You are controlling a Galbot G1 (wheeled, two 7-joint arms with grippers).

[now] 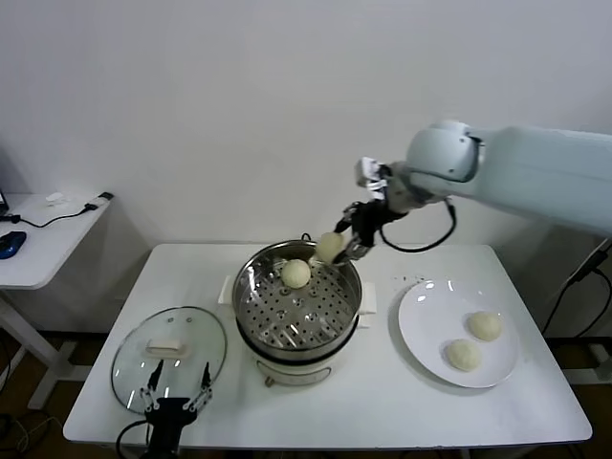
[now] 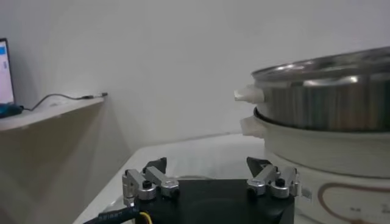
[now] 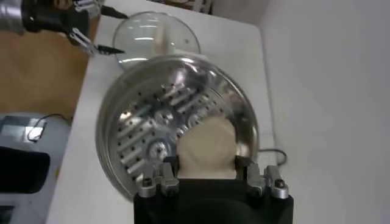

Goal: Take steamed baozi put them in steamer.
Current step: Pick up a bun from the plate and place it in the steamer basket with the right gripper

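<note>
My right gripper (image 1: 337, 249) is shut on a cream-white baozi (image 1: 330, 246), held just above the back right rim of the steel steamer (image 1: 251, 287). In the right wrist view that baozi (image 3: 207, 146) fills the gap between the fingers of the right gripper (image 3: 207, 165), over the steamer's perforated floor (image 3: 146, 125). A second baozi (image 1: 295, 273) lies inside the steamer near the back. Two more baozi (image 1: 485, 325) (image 1: 464, 355) rest on the white plate (image 1: 421, 325). My left gripper (image 1: 177, 392) (image 2: 207, 164) waits open and empty at the table's front left, beside the steamer (image 2: 329, 97).
A round glass lid (image 1: 169, 349) (image 3: 155, 33) lies flat on the table left of the steamer, just behind the left gripper. A white side table (image 1: 38, 239) with cables stands off to the far left. A wall is close behind the table.
</note>
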